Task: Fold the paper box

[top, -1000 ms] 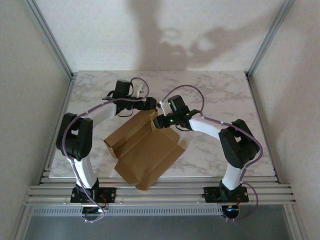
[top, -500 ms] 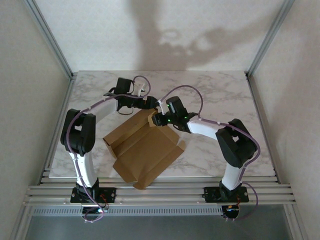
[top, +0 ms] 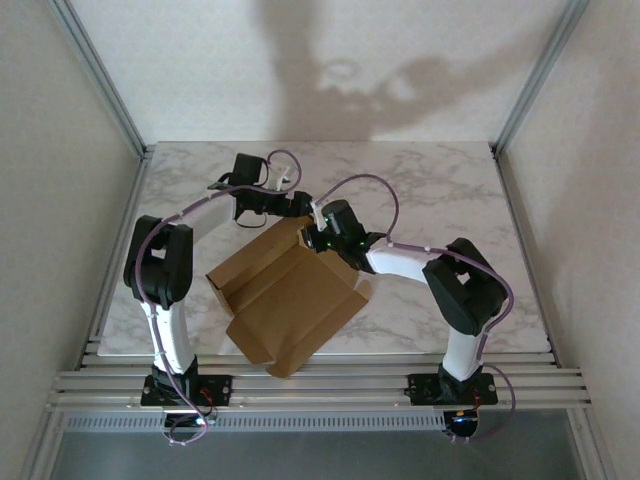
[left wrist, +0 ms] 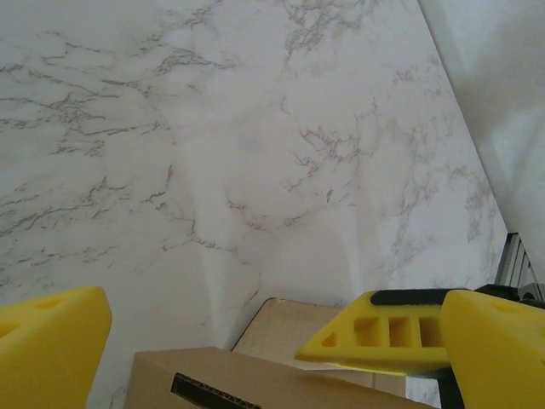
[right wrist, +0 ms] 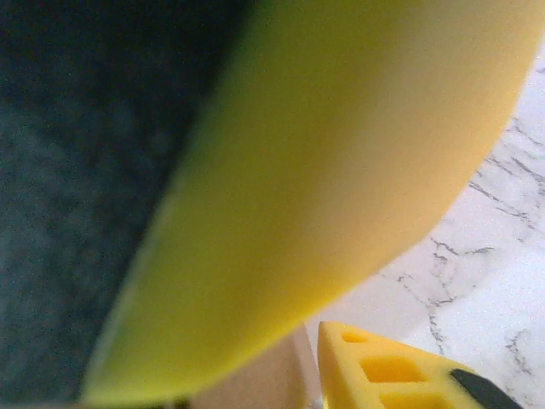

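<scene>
Lying toward 6 o'clock on the white marble table (top: 450, 190), the half-folded brown kraft cardboard box (top: 290, 300) had both hands at its 12 o'clock corner: the left hand (left wrist: 183, 345) spread wide over the raised edge, probably ready to pinch it, the right hand (top: 312, 236) too blurred to tell whether clamped.

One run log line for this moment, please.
paper box: partly folded | left gripper: open, at far corner | right gripper: same corner, grip unclear
</scene>
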Available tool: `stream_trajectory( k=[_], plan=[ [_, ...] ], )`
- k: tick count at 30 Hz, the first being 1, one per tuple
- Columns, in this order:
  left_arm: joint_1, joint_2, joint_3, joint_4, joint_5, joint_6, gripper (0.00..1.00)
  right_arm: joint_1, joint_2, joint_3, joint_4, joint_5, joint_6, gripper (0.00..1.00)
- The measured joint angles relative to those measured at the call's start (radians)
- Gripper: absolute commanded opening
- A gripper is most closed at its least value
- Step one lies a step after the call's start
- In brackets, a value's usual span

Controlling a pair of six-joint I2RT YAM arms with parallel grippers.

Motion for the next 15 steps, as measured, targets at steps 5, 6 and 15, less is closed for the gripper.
stream_trajectory(
  k=[5,6,15],
  plan=[
    [0.003,0.000,0.000,-0.002,0.000,-0.001,0.98,0.038,0.013,0.010,0.008,0.114,0.021,0.21],
    [0.004,0.000,0.000,-0.002,0.000,-0.001,0.98,0.044,0.018,0.014,0.011,0.135,0.024,0.20],
    [0.012,0.000,0.000,0.003,-0.004,-0.002,0.98,0.086,0.044,0.046,-0.003,0.282,0.028,0.18]
  ],
)
